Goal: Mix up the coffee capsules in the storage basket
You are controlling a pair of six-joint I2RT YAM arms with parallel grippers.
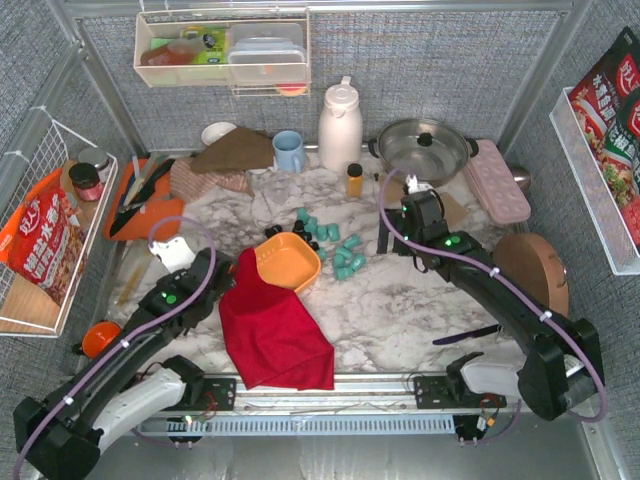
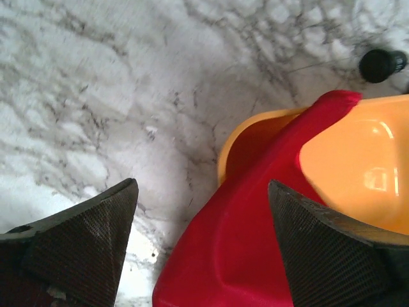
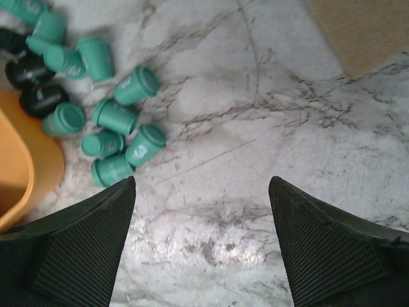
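Marble-patterned counter (image 2: pixel 96 83) fills most of the left wrist view. The left hand (image 2: pixel 201 185) hangs above it with its two dark fingers spread wide and nothing between them. Below it, a red cloth (image 2: pixel 236 236) lies draped over the rim of the orange storage basket (image 2: pixel 255 125), whose bare orange floor shows to the right. One black capsule (image 2: pixel 381 64) lies on the marble just past the basket's far side.

From the right wrist, the right hand (image 3: pixel 201 180) is likewise wide open and holds nothing, poised over bare marble. The coffee capsules (image 3: pixel 115 118), mostly teal with a few black, lie scattered on their sides at upper left. They are on the counter beside a corner of the basket, not in it. A tan mat (image 3: pixel 364 32) cuts into the upper right corner.

Seen from above, the basket sits mid-counter at the top corner of the red cloth, with the capsules strewn just behind it and to its right. The left hand is just left of the cloth; the right hand is near the capsules on their right. A white jug (image 1: pixel 340 125), a blue mug (image 1: pixel 288 150), a steel pot (image 1: pixel 420 148) and a small amber bottle (image 1: pixel 354 180) stand along the back.
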